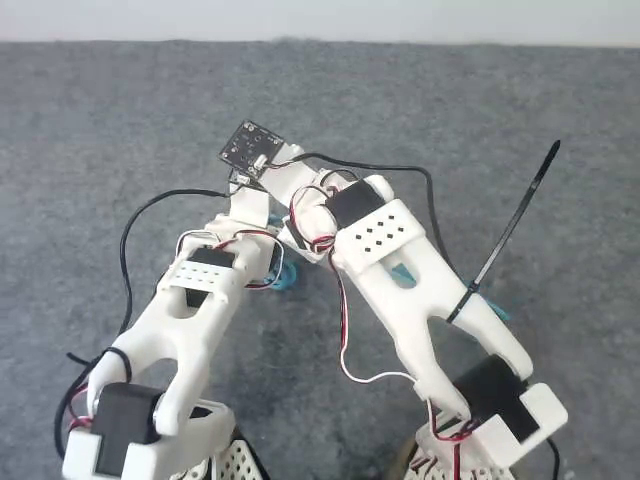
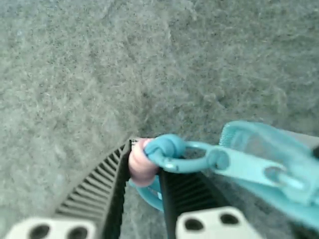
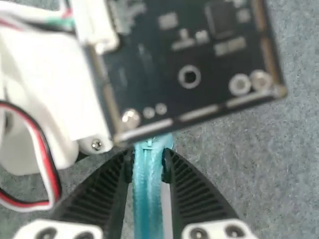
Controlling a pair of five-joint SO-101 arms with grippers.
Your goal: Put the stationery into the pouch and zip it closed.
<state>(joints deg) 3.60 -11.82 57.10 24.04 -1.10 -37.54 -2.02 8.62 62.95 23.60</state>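
Two grips met mid-table (image 1: 100,120), away from its edges: left gripper (image 2: 144,167) clenched on the pull cord (image 2: 167,148), right gripper (image 3: 148,159) pinching the pouch (image 3: 147,199) — apparently zipping, which next needed a steady pull.

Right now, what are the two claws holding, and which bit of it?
The left gripper pinches the zip pull cord by its knot; the right gripper clamps the teal pouch along one edge.

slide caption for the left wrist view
Left gripper clamped on the teal pull loop of the pouch zipper, over grey carpet.
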